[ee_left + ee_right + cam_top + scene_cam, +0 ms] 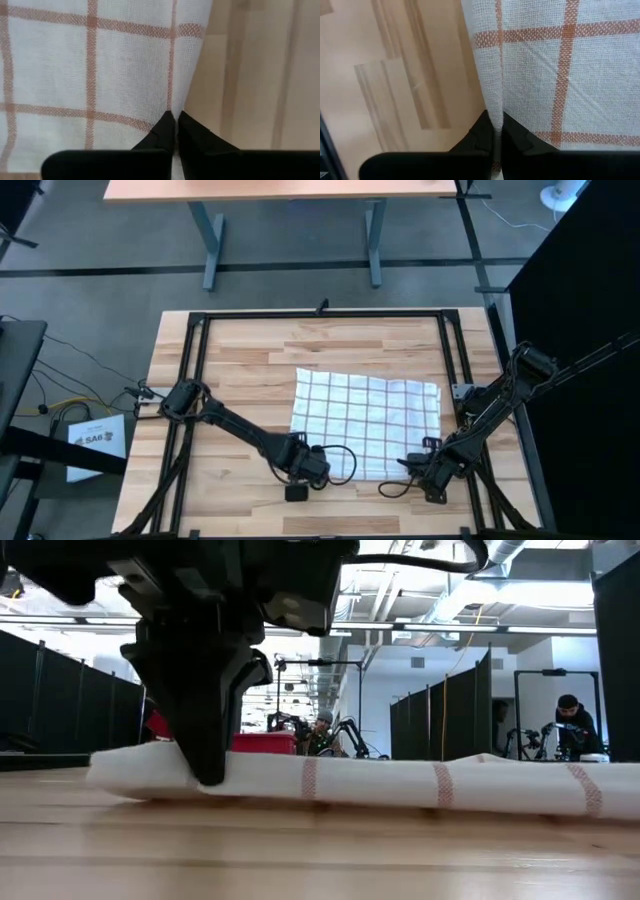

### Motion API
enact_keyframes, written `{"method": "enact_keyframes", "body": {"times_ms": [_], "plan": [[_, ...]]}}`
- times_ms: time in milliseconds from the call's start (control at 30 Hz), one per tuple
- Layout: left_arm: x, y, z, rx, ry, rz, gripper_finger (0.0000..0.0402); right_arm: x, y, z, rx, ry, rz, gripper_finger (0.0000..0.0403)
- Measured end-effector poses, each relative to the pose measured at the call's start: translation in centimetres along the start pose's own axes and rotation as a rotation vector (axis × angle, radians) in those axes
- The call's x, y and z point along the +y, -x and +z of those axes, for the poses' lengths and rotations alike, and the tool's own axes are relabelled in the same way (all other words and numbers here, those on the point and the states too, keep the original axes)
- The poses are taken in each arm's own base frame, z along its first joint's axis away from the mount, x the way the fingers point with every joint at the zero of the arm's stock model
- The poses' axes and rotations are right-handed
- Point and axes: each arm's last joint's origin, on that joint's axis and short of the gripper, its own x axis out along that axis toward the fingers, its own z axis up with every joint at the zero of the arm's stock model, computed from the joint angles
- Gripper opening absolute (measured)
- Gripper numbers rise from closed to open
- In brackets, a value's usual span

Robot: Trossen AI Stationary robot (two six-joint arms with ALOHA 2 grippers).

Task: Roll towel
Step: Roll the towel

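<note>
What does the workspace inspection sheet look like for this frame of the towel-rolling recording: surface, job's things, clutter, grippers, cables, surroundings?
Surface: wooden table of light planks inside a dark frame.
Job's things: the towel, white with a grid of lines, lies spread flat right of centre; its near edge is lifted slightly at both corners.
Clutter: nothing seen.
Grippers: left gripper has its fingers shut on the towel's near left corner; right gripper is shut on the near right corner.
Cables: a black cable loops at the left wrist over the towel's edge; another lies by the right wrist.
Surroundings: a second table beyond; dark partitions and people in the room behind.
</note>
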Motion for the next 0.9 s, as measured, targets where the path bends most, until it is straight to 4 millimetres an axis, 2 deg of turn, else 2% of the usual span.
{"method": "enact_keyframes", "body": {"times_ms": [400, 500, 767, 900], "plan": [[2.3, 0.1, 1.0, 0.013, -0.029, -0.038, 0.0, 0.1, 1.7, -0.1, -0.024, -0.054, 0.061, 0.0], [2.9, 0.6, 1.2, 0.008, -0.043, -0.059, 0.0, 0.0, 1.8, -0.2, -0.023, -0.064, 0.064, 0.0], [4.8, 2.4, 1.6, -0.002, -0.08, -0.086, 0.0, -0.2, 1.5, -0.4, -0.017, -0.128, 0.072, 0.0], [6.2, 2.0, 1.4, 0.015, -0.079, -0.09, 0.0, -0.9, 0.8, -0.8, -0.011, -0.178, 0.062, 0.0]]}}
